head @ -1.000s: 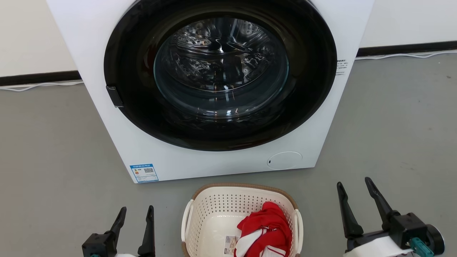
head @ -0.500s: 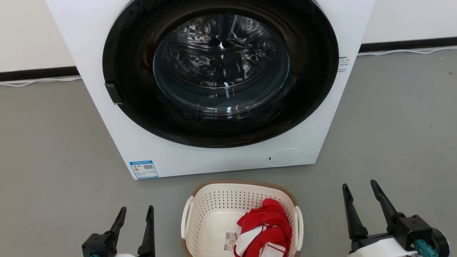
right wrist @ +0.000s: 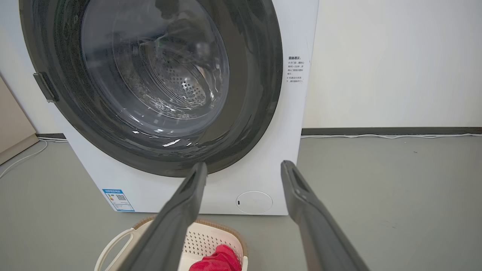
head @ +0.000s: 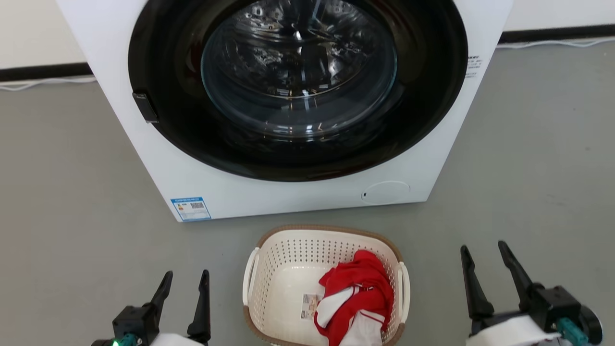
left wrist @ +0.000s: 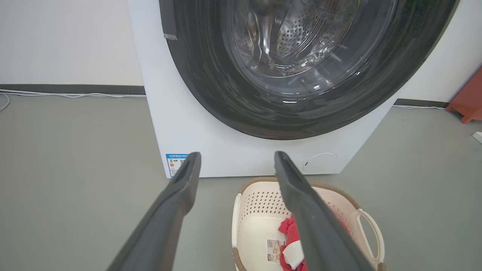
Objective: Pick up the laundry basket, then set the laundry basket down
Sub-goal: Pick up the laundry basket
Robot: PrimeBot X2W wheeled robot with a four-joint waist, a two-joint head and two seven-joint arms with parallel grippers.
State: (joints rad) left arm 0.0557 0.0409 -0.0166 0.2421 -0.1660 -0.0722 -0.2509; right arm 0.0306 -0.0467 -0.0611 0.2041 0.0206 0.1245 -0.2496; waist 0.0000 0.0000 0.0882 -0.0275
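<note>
The laundry basket (head: 298, 254) stands on the grey floor just in front of the washing machine, cream-white and perforated with a brown rim and two white side handles. A red and white garment (head: 358, 298) lies in its right half, beside a small label. My left gripper (head: 187, 274) is open to the basket's left, apart from it. My right gripper (head: 483, 246) is open further off to the right. The left gripper (left wrist: 238, 154) has the basket (left wrist: 260, 199) low at its right. The right gripper (right wrist: 244, 164) has the basket (right wrist: 211, 239) low at its left.
A large white washing machine (head: 298, 197) with a shut dark round door stands directly behind the basket. A white cable (head: 43, 82) runs along the wall's dark skirting. An orange-red object (left wrist: 467, 101) sits by the wall at the far right. Open grey floor lies on both sides.
The head camera has moved closer and tilted down, so the machine looks larger and more of the basket shows. Both grippers stay open and about where they were.
</note>
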